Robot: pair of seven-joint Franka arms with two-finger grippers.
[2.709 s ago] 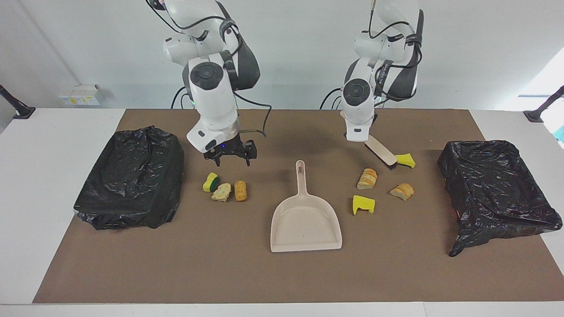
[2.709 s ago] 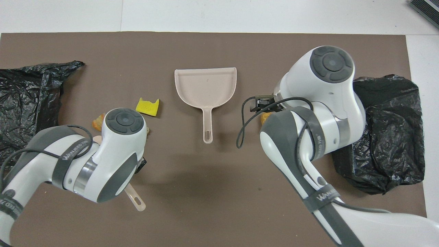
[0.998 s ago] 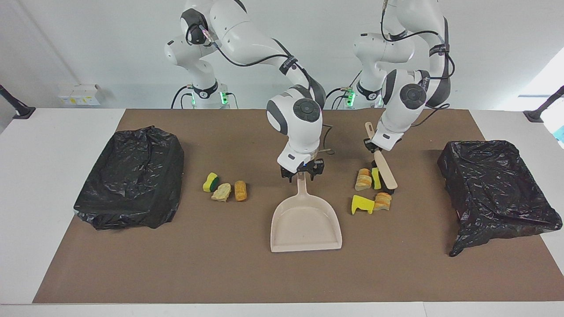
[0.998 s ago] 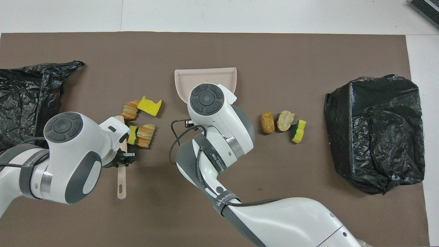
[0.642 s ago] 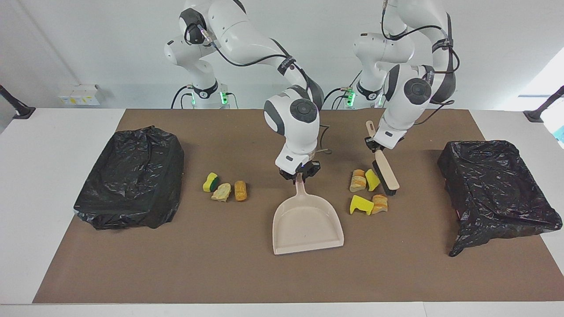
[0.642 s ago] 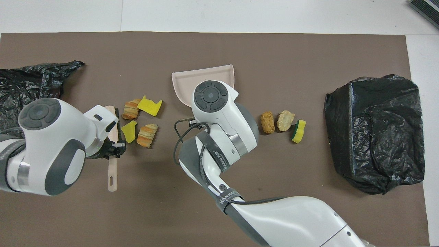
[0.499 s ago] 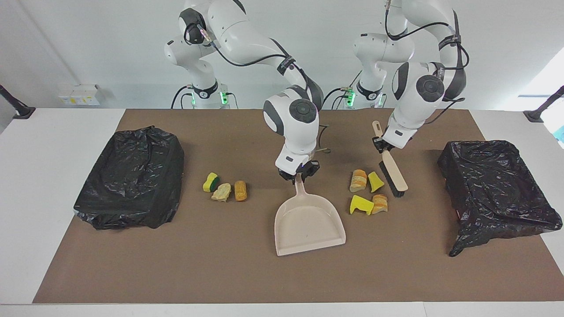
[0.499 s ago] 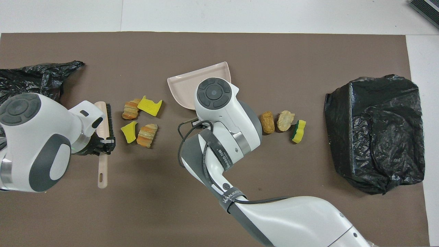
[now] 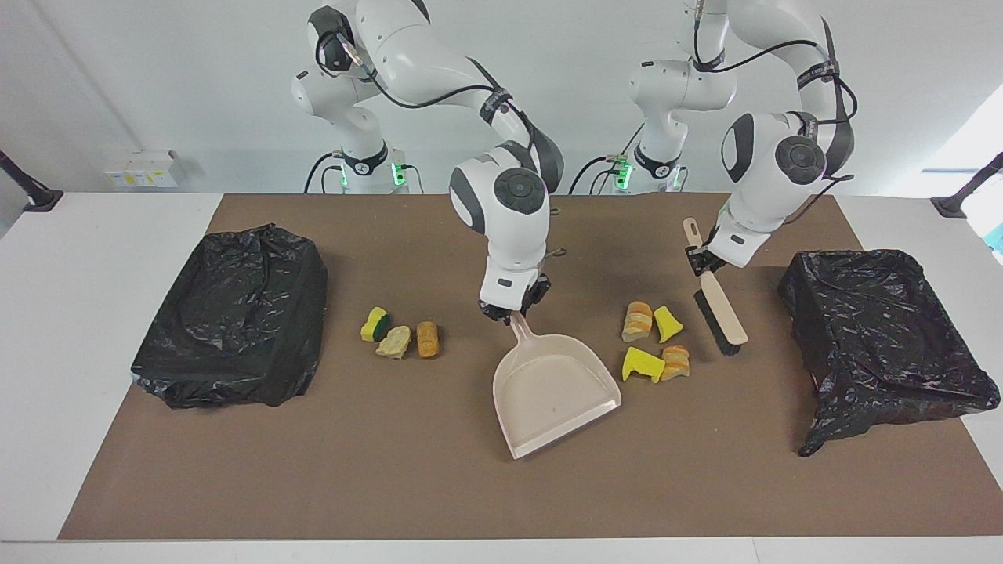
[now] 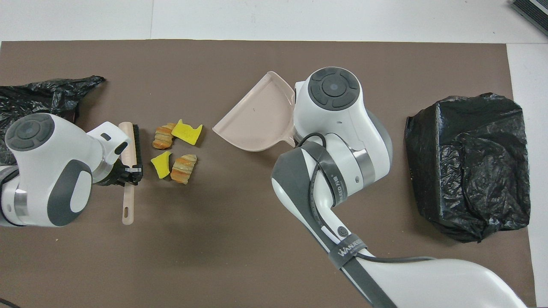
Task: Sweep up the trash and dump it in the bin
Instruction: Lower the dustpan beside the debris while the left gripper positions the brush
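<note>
Right gripper [image 9: 513, 310] clenched on dustpan [image 9: 555, 398] handle, wrist pitched down, forearm running up to 11 o'clock in facing view toward its base; pan is held above the brown mat [image 9: 439, 486], mouth swung toward 4 o'clock there, handle tip hidden under the wrist in overhead view. Left gripper [image 9: 703, 262] clamped on brush [image 9: 719, 313] handle mid-length, brush slanting down, bristle end at 5 o'clock from the grip in facing view, on or just above the mat, cannot tell which. Left elbow folded high, wrist angled down.

Writing: "WANJEED" on right arm strap [image 10: 349, 250], partly legible; same kind of strap on the forearm, hard to read.

Counts: trash, seven scraps. Four-scrap cluster [image 9: 654, 343] between dustpan and brush: two yellow sponge bits, two orange bread chunks, none in the pan. Three-scrap cluster [image 9: 400, 333] toward the right arm's end: one yellow-green sponge, one pale chunk, one orange chunk, touching in a row. Two black bag-lined bins, first bin [image 9: 231, 313] at the right arm's end, second bin [image 9: 885, 337] at the left arm's end. One dustpan, one brush.
</note>
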